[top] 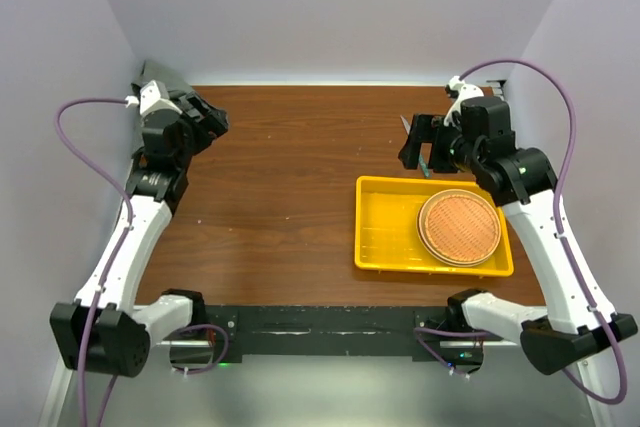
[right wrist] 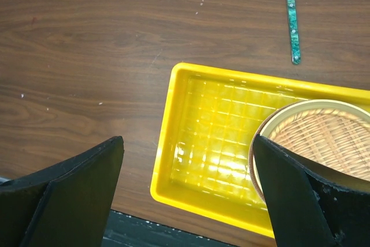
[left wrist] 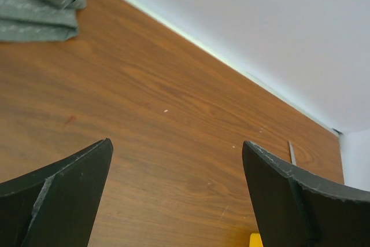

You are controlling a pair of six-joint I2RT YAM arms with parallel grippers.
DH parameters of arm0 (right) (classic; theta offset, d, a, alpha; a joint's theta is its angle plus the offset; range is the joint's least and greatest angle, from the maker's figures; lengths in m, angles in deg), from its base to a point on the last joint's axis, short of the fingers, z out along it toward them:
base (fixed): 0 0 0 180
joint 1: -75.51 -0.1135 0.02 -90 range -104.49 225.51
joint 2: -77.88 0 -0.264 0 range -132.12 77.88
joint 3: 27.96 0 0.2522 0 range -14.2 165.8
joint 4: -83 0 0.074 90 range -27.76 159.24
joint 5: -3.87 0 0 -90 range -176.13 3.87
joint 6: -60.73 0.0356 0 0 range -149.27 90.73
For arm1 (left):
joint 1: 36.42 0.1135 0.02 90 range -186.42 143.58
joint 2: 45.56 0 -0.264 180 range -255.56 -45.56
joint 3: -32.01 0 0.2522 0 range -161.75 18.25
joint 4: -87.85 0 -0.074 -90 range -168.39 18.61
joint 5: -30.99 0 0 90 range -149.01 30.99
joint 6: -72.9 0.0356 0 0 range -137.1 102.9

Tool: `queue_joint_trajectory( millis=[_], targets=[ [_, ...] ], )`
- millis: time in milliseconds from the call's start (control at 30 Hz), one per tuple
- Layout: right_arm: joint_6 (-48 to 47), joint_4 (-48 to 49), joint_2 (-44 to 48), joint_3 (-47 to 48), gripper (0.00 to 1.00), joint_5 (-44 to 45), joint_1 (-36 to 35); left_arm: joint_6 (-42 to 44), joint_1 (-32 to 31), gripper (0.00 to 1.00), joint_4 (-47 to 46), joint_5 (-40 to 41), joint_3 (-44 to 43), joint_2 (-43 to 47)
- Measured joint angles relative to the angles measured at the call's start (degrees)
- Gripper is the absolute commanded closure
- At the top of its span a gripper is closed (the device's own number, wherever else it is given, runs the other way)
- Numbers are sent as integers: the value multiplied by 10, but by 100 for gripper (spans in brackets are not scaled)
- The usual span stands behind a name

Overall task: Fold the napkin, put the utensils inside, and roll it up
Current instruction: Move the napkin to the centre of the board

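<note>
The napkin (left wrist: 34, 10) lies bunched in a loose heap at the far left corner of the table (top: 290, 167), just ahead of the left end effector (left wrist: 176, 148), whose fingers stand wide apart around nothing. It looks soft, light and limp (felt-like, with a pale stitched line at its edges), so it will probably sag and drag rather than hold a shape. A pinch at a stitched corner or edge seems the best hold for spreading it flat.

The right end effector (right wrist: 188, 143) is equally spread and empty above the yellow tray (top: 400, 267), which holds a round woven mat (top: 460, 225). One utensil (right wrist: 293, 27) lies on bare wood beyond the tray. It is thin, stiff and likely slippery, so gripping across its teal handle should suit it.
</note>
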State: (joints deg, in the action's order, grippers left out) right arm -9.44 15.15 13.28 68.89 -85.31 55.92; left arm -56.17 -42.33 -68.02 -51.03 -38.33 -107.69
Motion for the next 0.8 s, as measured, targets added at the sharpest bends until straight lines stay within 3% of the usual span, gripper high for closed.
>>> queue_joint_trajectory(
  millis=[200,367,533,800],
  targets=[
    [-5,-26,-54,41,2,1,0,-93,30,2,-5,32,5,-88],
    [-6,-35,-108,46,2,-5,0,-189,84,28,-102,32,51,-163],
    [-5,-37,-140,56,2,-9,0,-279,132,39,-235,29,71,-285],
    [-4,-27,-170,96,2,0,0,-367,157,39,-318,30,-30,-483]
  ],
)
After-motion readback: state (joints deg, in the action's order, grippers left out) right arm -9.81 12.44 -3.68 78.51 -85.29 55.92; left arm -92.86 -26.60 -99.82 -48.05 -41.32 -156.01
